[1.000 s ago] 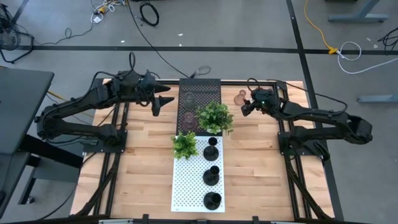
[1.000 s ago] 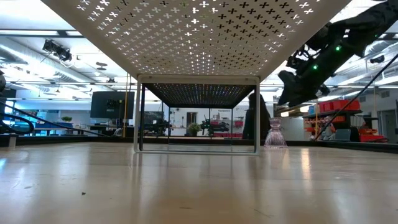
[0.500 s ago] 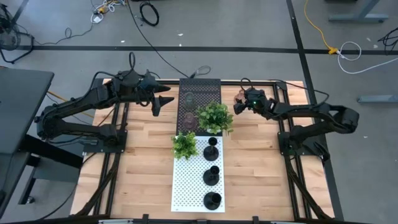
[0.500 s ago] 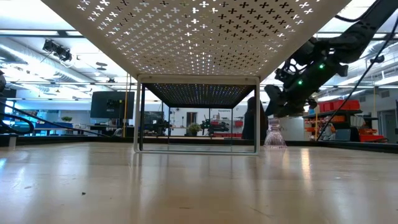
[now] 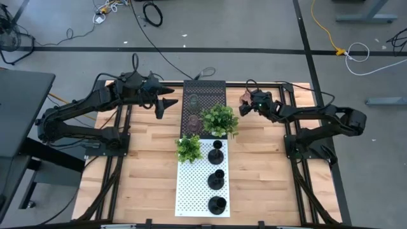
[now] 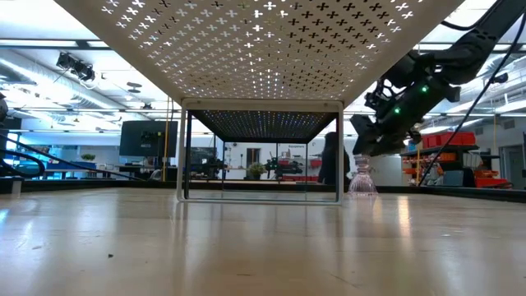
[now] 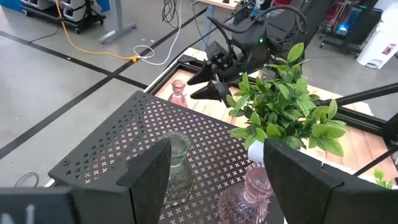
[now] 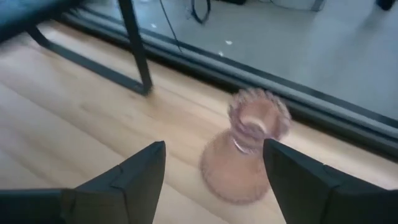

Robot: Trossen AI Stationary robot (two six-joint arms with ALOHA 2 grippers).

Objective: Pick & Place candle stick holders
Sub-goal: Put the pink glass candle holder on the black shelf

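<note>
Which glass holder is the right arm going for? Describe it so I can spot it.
On the bare wood at the table's far right, beside the black perforated shelf, a pink glass holder stands before the open right gripper. It alone stands off the shelves.

Both pincers (image 5: 166, 102) (image 5: 243, 108) open, raised.

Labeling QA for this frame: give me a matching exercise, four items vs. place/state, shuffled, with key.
Items:
1. pink glass holder
2. three black holders
3. right gripper
4. left gripper

Places/states:
A. on the white perforated shelf
B. open, close over the pink glass holder on the wood
C. alone on the table, right of the dark perforated shelf
D. open, hanging left of the dark perforated shelf

Pairs: 1-C, 2-A, 3-B, 4-D
</note>
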